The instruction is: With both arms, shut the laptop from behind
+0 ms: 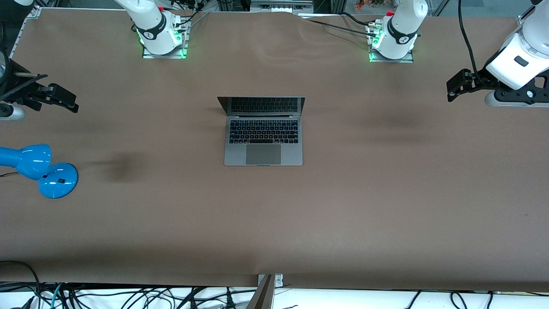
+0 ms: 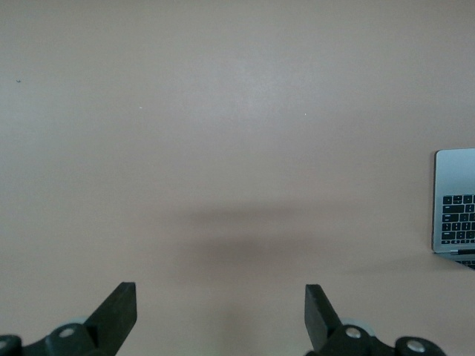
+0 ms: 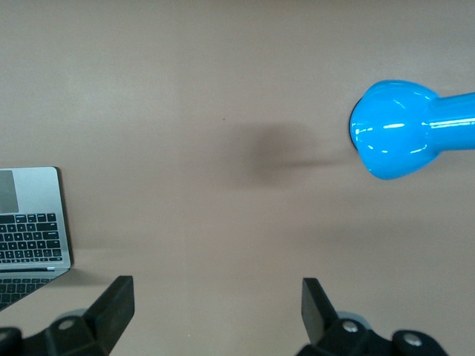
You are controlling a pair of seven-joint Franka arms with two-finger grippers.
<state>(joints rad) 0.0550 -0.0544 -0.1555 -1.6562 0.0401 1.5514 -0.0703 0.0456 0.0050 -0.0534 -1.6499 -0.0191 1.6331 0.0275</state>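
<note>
The space-grey laptop point(image 1: 263, 141) lies open in the middle of the brown table point(image 1: 386, 193), keyboard and trackpad toward the front camera, dark screen upright on the side toward the robot bases. My left gripper point(image 1: 450, 90) hangs open and empty over bare table toward the left arm's end, well apart from the laptop. In the left wrist view its fingers point(image 2: 119, 304) are spread and a corner of the laptop point(image 2: 454, 200) shows. My right gripper point(image 1: 72, 103) hangs open and empty over the right arm's end. It point(image 3: 217, 293) also sees a laptop corner point(image 3: 30, 222).
A blue desk lamp point(image 1: 38, 169) stands at the right arm's end of the table, nearer the front camera than the right gripper; it also shows in the right wrist view point(image 3: 393, 130). The green-lit arm bases point(image 1: 163, 43) stand along the table's edge by the robots.
</note>
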